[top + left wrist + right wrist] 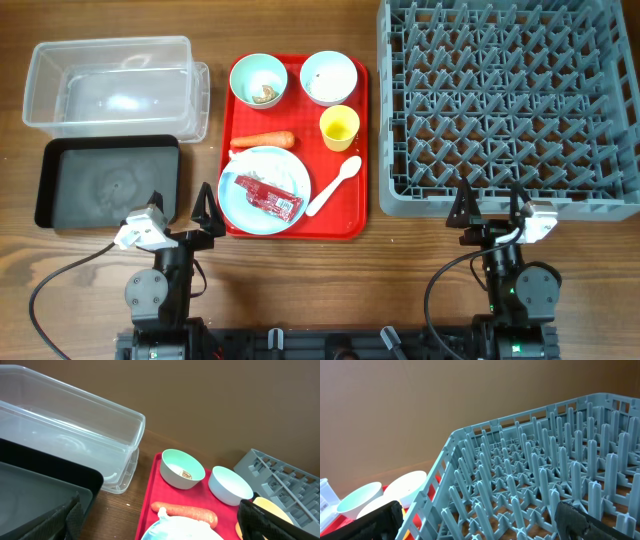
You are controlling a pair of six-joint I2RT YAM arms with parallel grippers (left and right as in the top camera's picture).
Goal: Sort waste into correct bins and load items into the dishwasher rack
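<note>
Left pincer (178, 212): spread wide, holds nothing.
Right pincer (490, 210): likewise.
Cup (270, 507): half hidden behind your left finger (256, 522).

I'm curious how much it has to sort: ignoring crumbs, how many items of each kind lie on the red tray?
Bowls: 2
Cup: 1
Plate: 1
Spoon: 1
Carrot: 1
Wrapper: 1
Total: 7
</note>
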